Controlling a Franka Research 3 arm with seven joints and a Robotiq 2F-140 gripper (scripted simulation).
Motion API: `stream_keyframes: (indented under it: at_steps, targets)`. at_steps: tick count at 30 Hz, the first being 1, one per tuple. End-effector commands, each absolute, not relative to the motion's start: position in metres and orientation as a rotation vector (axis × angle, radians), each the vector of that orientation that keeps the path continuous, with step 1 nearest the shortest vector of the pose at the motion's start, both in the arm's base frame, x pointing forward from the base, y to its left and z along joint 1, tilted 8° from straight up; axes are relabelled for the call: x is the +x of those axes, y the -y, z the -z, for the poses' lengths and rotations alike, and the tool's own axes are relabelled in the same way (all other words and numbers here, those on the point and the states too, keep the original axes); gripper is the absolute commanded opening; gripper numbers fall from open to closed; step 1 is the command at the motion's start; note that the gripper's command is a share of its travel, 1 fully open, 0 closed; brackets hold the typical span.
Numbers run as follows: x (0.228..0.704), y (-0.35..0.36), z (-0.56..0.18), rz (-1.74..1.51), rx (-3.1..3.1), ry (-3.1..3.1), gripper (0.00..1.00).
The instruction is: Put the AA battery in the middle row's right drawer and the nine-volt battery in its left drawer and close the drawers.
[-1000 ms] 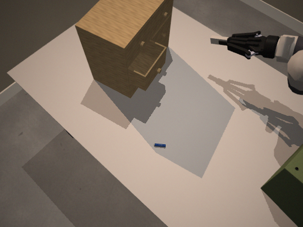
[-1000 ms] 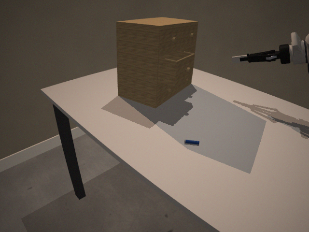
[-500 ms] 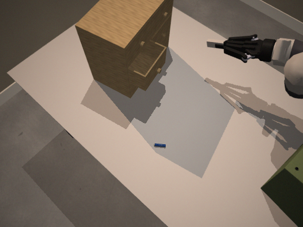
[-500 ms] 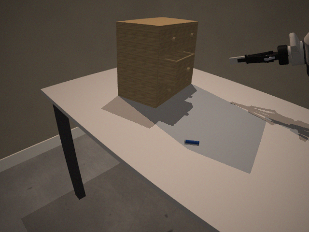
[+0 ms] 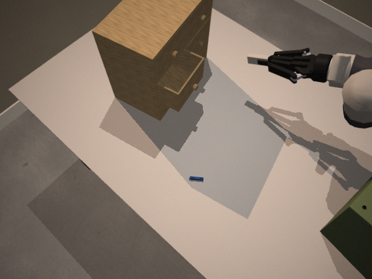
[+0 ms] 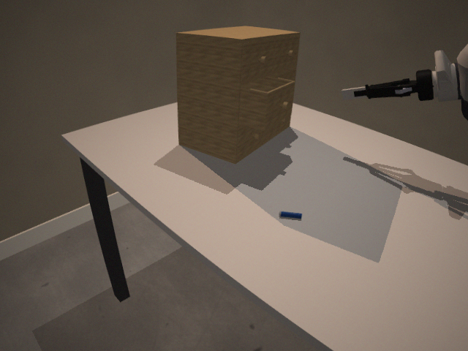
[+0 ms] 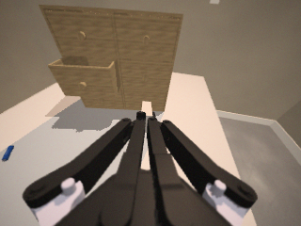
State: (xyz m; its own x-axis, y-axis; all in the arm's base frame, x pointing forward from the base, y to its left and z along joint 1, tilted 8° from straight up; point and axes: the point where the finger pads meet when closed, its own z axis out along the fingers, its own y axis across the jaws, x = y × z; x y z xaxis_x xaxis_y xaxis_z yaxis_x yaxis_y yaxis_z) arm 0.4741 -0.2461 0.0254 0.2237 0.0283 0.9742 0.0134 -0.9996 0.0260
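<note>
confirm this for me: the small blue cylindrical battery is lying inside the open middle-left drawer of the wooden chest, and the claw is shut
Not quite. The small blue cylindrical battery lies on the table, well away from the wooden chest, as the top view shows. The open middle-left drawer looks empty, and the claw is shut.
</note>
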Motion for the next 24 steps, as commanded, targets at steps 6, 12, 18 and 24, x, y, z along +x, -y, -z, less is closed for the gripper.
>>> stream_keyframes:
  at_steps: [6,12,18,24]
  targets:
    - [0.476,0.237,-0.026,-1.938,2.418,-0.037,0.0]
    - [0.481,0.221,-0.025,-1.938,2.418,-0.037,0.0]
    - [0.486,0.204,-0.023,-1.938,2.418,-0.037,0.0]
    - [0.489,0.192,-0.022,-1.938,2.418,-0.037,0.0]
